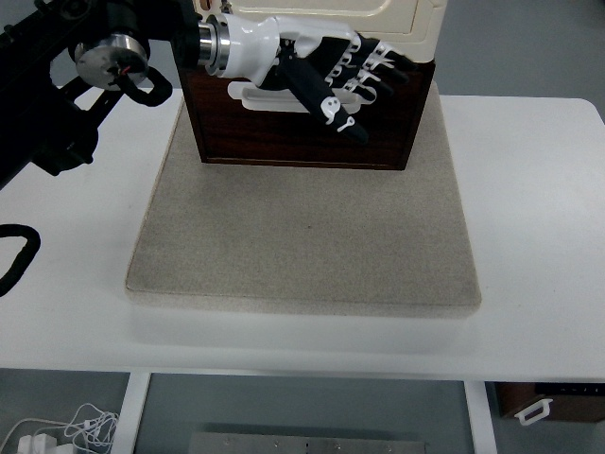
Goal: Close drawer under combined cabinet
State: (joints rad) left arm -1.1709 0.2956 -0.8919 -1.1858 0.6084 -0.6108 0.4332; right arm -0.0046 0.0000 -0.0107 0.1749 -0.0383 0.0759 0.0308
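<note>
My left hand (pixel 326 80) is moving, fingers extended and holding nothing, across the dark wooden drawer (pixel 302 118) front by its white handle (pixel 269 97), under the cream cabinet (pixel 416 24). The drawer looks nearly home; a final push may remain.

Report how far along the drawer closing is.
Done: the left hand has reached the dark brown drawer front at the base of the cream cabinet, fingers extended across the white handle. In hand: it is moving quickly across that front. Left: from this steep view I cannot tell whether the drawer sits flush, so a final push may remain, then withdrawing over the beige mat. The right arm is not visible.
</note>
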